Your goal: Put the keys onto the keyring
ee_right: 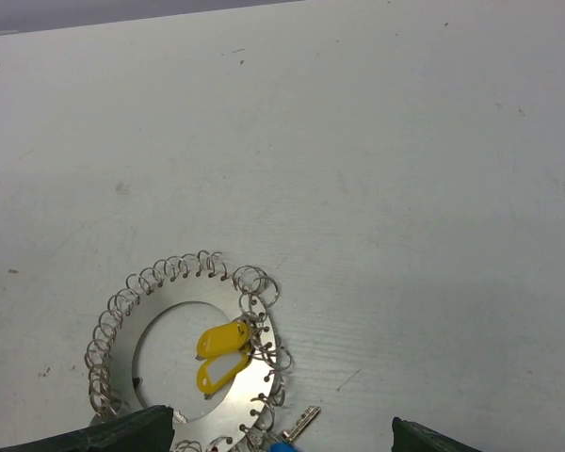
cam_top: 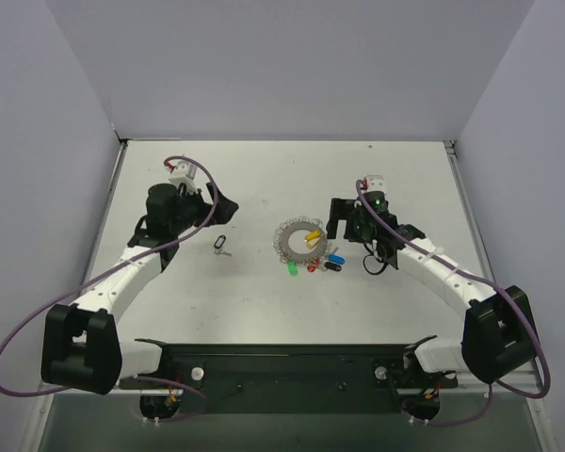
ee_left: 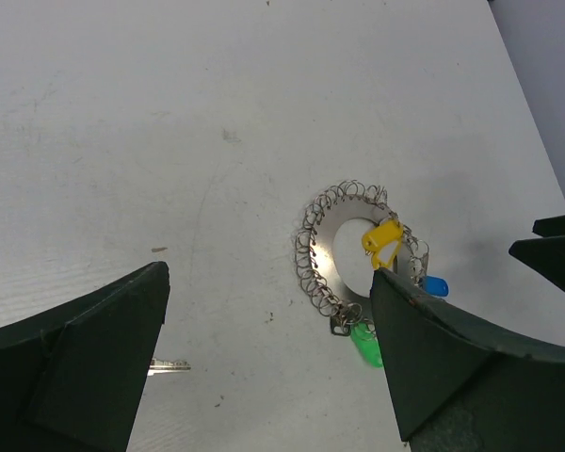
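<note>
Top view: left hand, right hand wide open, empty. Pickup pending: you grab stray key, thread onto keyring.

Bright, even light; soft shadows

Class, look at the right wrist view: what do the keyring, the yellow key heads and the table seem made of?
Keyring: probably metal, silvery with bright glare, wire loops round its edge. Yellow key heads: likely plastic, smooth, glossy, evenly coloured. Table: white, matt, faintly scuffed; material unclear, perhaps laminate.
</note>
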Motion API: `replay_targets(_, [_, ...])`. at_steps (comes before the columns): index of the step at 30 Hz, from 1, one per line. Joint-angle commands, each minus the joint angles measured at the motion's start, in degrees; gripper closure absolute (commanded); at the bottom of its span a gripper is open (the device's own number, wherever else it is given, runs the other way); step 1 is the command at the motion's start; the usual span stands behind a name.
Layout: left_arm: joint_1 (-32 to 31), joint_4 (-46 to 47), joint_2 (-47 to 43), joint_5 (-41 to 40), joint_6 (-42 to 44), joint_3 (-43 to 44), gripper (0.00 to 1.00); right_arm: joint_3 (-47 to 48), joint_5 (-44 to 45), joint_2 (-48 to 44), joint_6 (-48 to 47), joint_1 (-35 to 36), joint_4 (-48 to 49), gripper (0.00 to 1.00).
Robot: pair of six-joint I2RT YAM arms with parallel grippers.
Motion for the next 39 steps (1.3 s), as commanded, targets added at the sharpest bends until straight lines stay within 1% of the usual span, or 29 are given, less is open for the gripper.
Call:
replay_targets(1, [0.48, 2.49, 2.26, 3.82, -1.59, 3.34, 0.03, 2.33, 1.62, 0.76, -0.65, 0.19, -0.7, 0.0])
replay_targets(4, [-0.57, 2.41, 4.45, 6.2, -2.11, 4.31, 0.03, 2.5, 1.18, 1.56, -0.3, 0.28, -0.7, 0.0])
replay_targets(6, [-1.63, 1.53, 6.2, 6.38, -2.03, 5.19, 0.03, 2.5, 0.83, 1.91, 0.23, 0.28, -0.61, 0.0])
replay_targets(9, [-5.05, -2.85, 9.89, 4.02, -2.12, 8.35, 0.03, 2.5, -0.31, 2.61, 0.58, 0.28, -0.35, 0.0])
replay_targets(10, [-5.93, -5.91, 11.13, 3.4, -1.6, 9.66, 0.02, 2.5, -0.66, 2.87, 0.76, 0.28, -0.35, 0.0])
replay_targets(11, [-8.12, -7.08, 12.36, 3.22, -1.24, 11.76, 0.04, 2.5, -0.92, 3.31, 0.84, 0.28, -0.26, 0.0])
replay_targets(12, [-9.1, -7.87, 14.8, 2.79, -0.89, 12.92, 0.06, 2.5, -1.1, 3.66, 1.19, 0.19, -0.17, 0.0])
replay_targets(13, [-9.89, -10.66, 15.87, 2.52, -0.37, 13.8, 0.08, 2.59, -1.1, 3.93, 1.37, 0.28, -0.26, 0.0])
replay_targets(15, [-11.56, -11.92, 18.77, 3.22, -0.19, 15.38, 0.15, 2.5, -2.67, 4.63, 1.46, 0.19, -0.08, 0.0])
replay_targets(18, [-12.44, -13.33, 21.59, 3.66, -0.8, 16.18, 0.17, 2.5, -3.74, 5.6, 1.46, 0.19, -0.08, 0.01])
replay_targets(21, [-12.88, -13.94, 23.52, 4.18, -1.24, 16.35, 0.17, 2.68, -5.23, 7.09, 1.46, 0.01, 0.01, 0.04])
replay_targets(22, [-12.88, -14.2, 23.88, 4.45, -1.24, 16.35, 0.17, 2.77, -5.58, 7.53, 1.55, 0.1, 0.09, 0.07])
replay_targets(24, [-12.97, -14.29, 24.93, 4.8, -1.33, 16.27, 0.17, 2.85, -7.07, 8.67, 1.55, 0.01, 0.36, 0.11])
replay_targets(25, [-13.06, -14.47, 25.11, 4.8, -1.24, 16.35, 0.17, 2.94, -7.6, 9.2, 1.55, 0.01, 0.53, 0.15])
replay_targets(27, [-13.06, -14.47, 25.46, 4.71, -1.24, 16.09, 0.17, 3.03, -9.01, 10.69, 1.55, -0.34, 0.71, 0.19])
replay_targets(28, [-13.06, -14.38, 25.46, 4.63, -1.24, 15.83, 0.17, 3.03, -9.71, 11.13, 1.46, -0.43, 0.8, 0.24])
replay_targets(30, [-13.06, -14.38, 25.38, 4.89, -0.98, 15.65, 0.15, 3.12, -11.98, 12.71, 1.55, -0.69, 0.88, 0.3])
replay_targets(31, [-13.06, -14.38, 25.29, 4.98, -0.98, 15.48, 0.14, 3.12, -12.7, 13.15, 1.72, -1.13, 0.97, 0.35])
replay_targets(33, [-13.06, -14.21, 24.85, 4.8, -0.98, 15.21, 0.11, 2.94, -15.06, 14.47, 1.98, -1.39, 1.32, 0.41])
replay_targets(34, [-13.06, -14.03, 24.59, 4.8, -0.89, 15.13, 0.1, 2.86, -15.6, 14.91, 1.9, -1.48, 1.5, 0.45])
replay_targets(37, [-13.15, -13.33, 23.45, 3.84, -0.98, 14.34, 0.06, 2.07, -16.83, 15.18, 2.25, -1.57, 2.55, 0.5])
replay_targets(39, [-13.15, -13.07, 22.74, 3.66, -0.8, 13.89, 0.04, 1.54, -16.92, 15.0, 2.51, -1.48, 3.17, 0.51])
